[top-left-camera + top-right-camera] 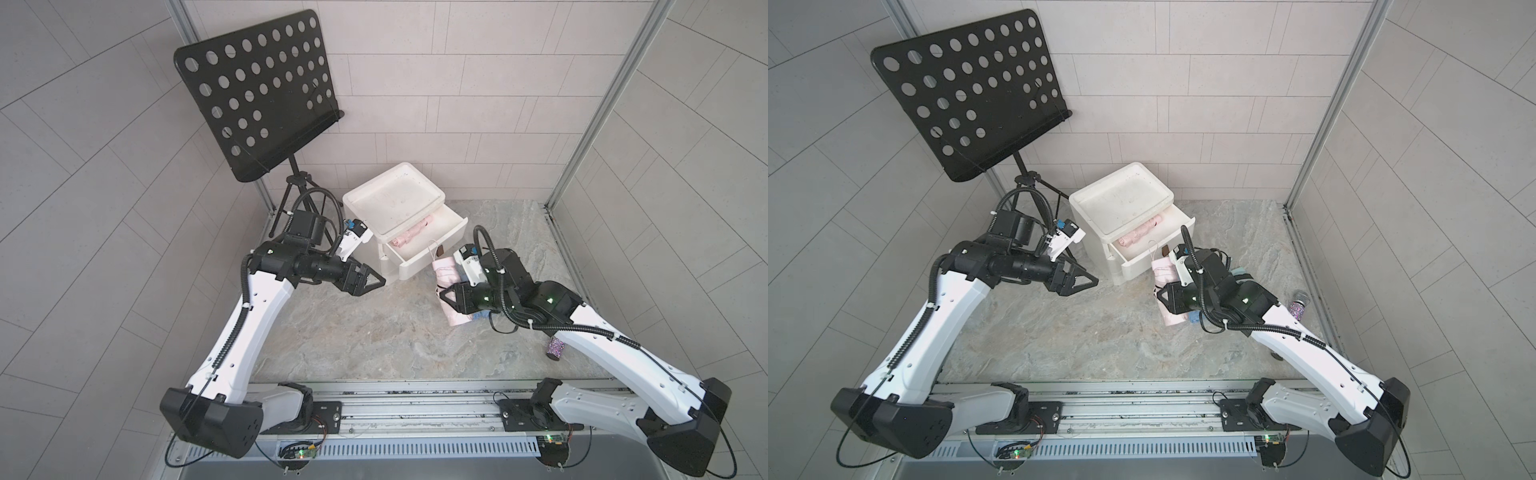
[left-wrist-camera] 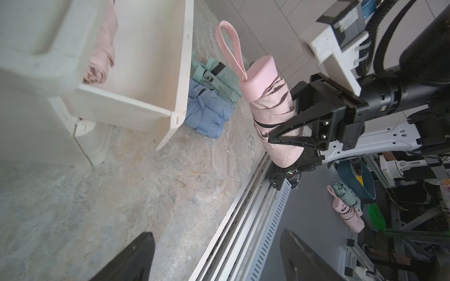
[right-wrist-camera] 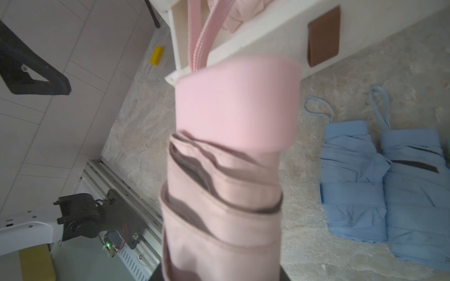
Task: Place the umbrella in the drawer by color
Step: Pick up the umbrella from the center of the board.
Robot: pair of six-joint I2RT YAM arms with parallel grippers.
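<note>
Hard to read in the right wrist view: pink umbrella [image 3: 226, 150] blurred, filling the middle, lower end cut off at the frame edge. In the left wrist view, far finger of the right gripper [image 2: 274, 129] hidden behind that umbrella, near finger pressed across its folded cloth: clamped on it, strap end up, just beside the front of the open drawer [image 1: 432, 253]. Cannot tell whether its lower end clears the table. Left gripper [image 2: 216, 243] spread wide, holding nothing, near a corner of the drawer unit [image 1: 390, 199]. In both top views, blue and green umbrellas mostly covered by the right arm.

Grey stone-patterned tabletop [image 1: 353, 332]; pale tiled walls; black perforated music stand [image 1: 257, 91] at the back.

Counted on the table:
- Two pink: the held one and a second pink umbrella [image 1: 411, 236] lying in the open drawer.
- Two blue umbrellas [image 3: 353, 185], side by side.
- Two green umbrellas [image 2: 219, 77], against them.
- One glittery cylinder [image 1: 555, 348].
</note>
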